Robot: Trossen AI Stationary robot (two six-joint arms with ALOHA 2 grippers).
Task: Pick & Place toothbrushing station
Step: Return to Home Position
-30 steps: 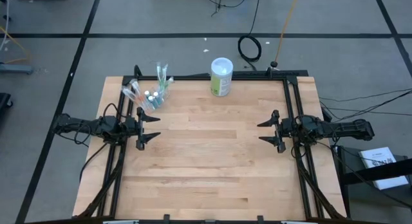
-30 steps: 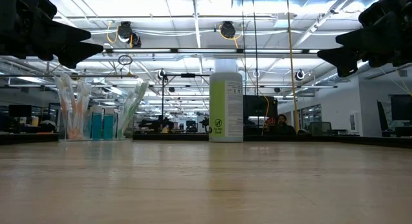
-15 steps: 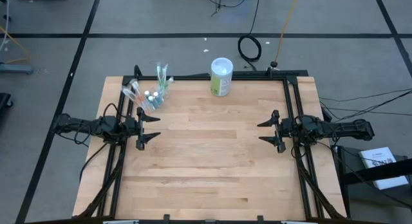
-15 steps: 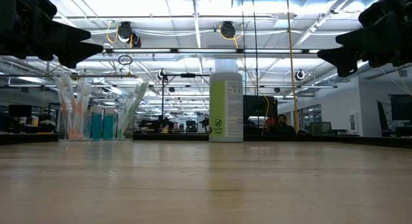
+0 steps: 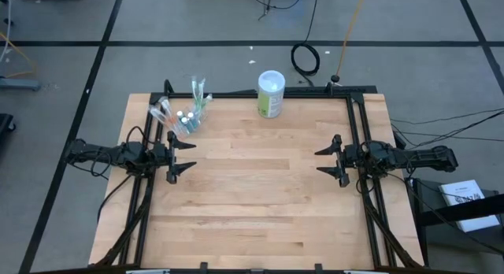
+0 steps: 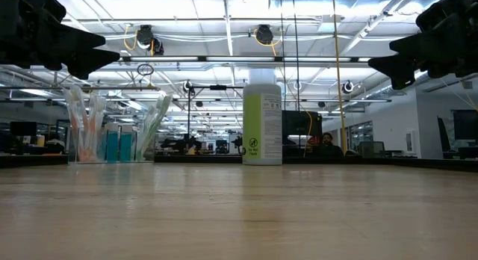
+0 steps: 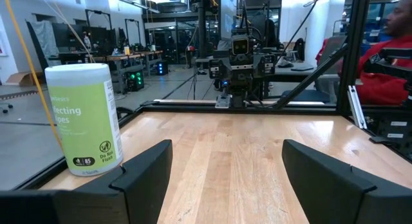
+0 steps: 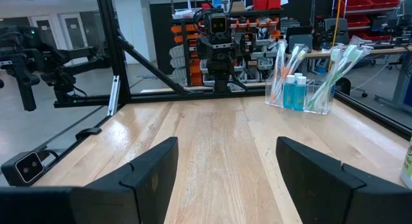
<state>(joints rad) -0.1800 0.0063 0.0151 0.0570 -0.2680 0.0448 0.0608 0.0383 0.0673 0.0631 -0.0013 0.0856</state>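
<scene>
High view: both arms waiting at mid-table, the station standing at the far left corner.
Left gripper (image 5: pixel 187 155) and right gripper (image 5: pixel 320 162) are hovering at the left and right edges of the table (image 5: pixel 252 215), facing each other, jaws spread wide and gripping nothing. Farther back, the clear toothbrushing station (image 5: pixel 183 115) is holding pinkish toothbrushes (image 6: pixel 84 122) leftmost, teal tubes (image 6: pixel 118 146) in the middle and green-and-white toothbrushes (image 6: pixel 155 122) rightmost. The canister (image 5: pixel 270 94) is standing to its right.

Only one label reads clearly here: the green-and-white canister (image 7: pixel 84 118), ahead of the left gripper (image 7: pixel 227 147) and off to its side. Big letters, cut off — "fecting", "ipes" beneath, "85" near the base. Most of the smaller print is illegible.
</scene>
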